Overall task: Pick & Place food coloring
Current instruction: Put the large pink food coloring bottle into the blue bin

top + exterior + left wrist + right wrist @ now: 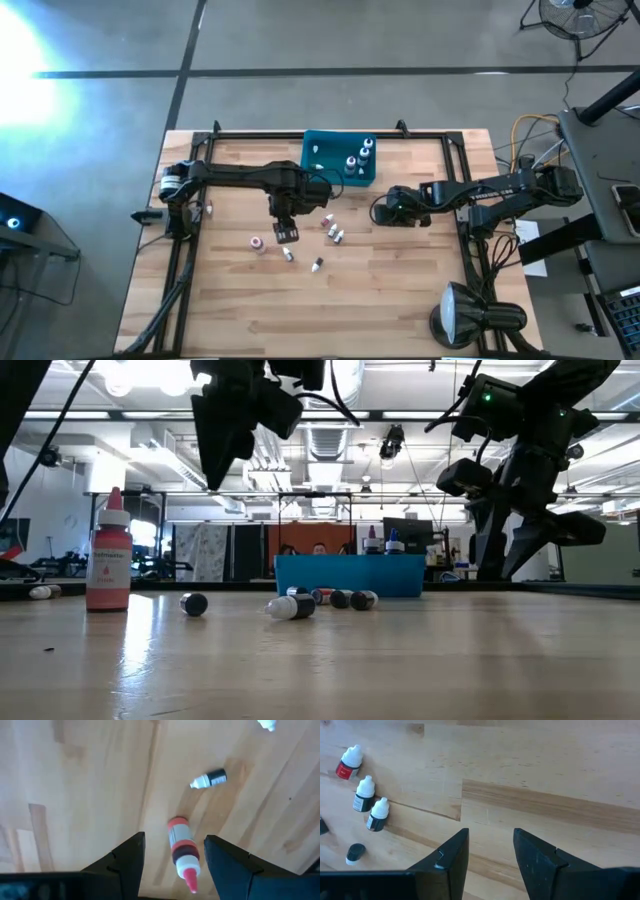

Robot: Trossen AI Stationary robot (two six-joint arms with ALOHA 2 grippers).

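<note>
The wooden table (400, 300) of pale butcher-block planks stands on a grey concrete floor (330, 35) crossed by dark seam lines. A fan (578, 15) stands at the far right corner, and a round lamp head (458, 315) sits by the table's near right edge. Beyond the table, ceiling ducts (335, 445) and bright lights (150, 375) span an open workshop, with an orange partition (300, 540) behind.

Open lab hall — exposed ducts (330, 435), monitors (405, 535).

Loose bottles (331, 231) before bin (322, 168), apparently.
</note>
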